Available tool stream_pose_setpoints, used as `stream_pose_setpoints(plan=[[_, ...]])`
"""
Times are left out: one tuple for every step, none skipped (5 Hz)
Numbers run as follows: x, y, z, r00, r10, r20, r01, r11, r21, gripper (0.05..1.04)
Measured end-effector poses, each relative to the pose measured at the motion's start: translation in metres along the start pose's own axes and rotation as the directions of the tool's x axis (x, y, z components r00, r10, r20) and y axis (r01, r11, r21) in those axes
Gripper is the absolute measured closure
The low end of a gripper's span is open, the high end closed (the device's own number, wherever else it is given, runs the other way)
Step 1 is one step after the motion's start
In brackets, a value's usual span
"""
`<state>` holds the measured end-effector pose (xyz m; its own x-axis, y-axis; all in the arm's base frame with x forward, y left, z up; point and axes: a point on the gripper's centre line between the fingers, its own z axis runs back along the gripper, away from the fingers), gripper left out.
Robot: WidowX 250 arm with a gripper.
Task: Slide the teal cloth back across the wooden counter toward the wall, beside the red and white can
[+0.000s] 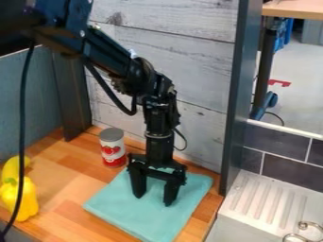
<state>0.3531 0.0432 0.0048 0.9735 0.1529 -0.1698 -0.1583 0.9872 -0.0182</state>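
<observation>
At the far left, a smooth blue-grey side panel (31, 99) is bordering the wooden counter (66, 186), and a thin black cable (24, 99) is hanging down in front of it. A glossy, lobed yellow pepper (25, 203) is sitting near the counter's front edge, with another rounded yellow item (12, 168) lying just behind it. A broad stretch of warm, patchwork-grained wood is running from there to the cloth, leaving room on that side. A dark corner post (72, 99) is standing at the back, meeting whitewashed, knotty boards (205, 66).

Next, an upright can (112, 146) with a grey lid and red tomatoes on its label is standing close behind the cloth's upper left edge, near the gripper. The flat teal cloth (123, 212), soft and squarish, is lying askew towards the counter's right side, its right corner nearing the counter's edge. Over it, the black gripper (152, 199) is pointing down, its two blocky fingers standing apart with teal fabric showing between them; whether the tips are touching the cloth, I cannot tell.

Farther right, a slim dark post (233, 108) is rising beside the boards. Beyond it, a ribbed white drainboard (268, 196) is lying below smooth, dark tiles (277, 170), with curved metal fittings (306, 226) gleaming at the lower corner.
</observation>
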Motion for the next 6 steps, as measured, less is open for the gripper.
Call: stream_pose_setpoints(plan=[[0.005, 0.002, 0.002, 1.000, 0.002, 0.023, -0.002, 1.000, -0.029, 0.083], [0.010, 0.000, 0.004, 0.998, -0.005, 0.060, 0.009, 0.997, -0.077, 0.083], [0.008, -0.001, 0.005, 0.998, -0.013, 0.067, 0.018, 0.997, -0.080, 0.083], [-0.005, -0.002, 0.006, 0.998, -0.011, 0.058, 0.016, 0.996, -0.084, 0.083], [-0.024, 0.001, 0.036, 0.992, -0.018, 0.125, 0.029, 0.996, -0.081, 0.083], [-0.050, 0.016, 0.061, 0.988, 0.021, 0.155, -0.009, 0.997, -0.077, 0.083]])
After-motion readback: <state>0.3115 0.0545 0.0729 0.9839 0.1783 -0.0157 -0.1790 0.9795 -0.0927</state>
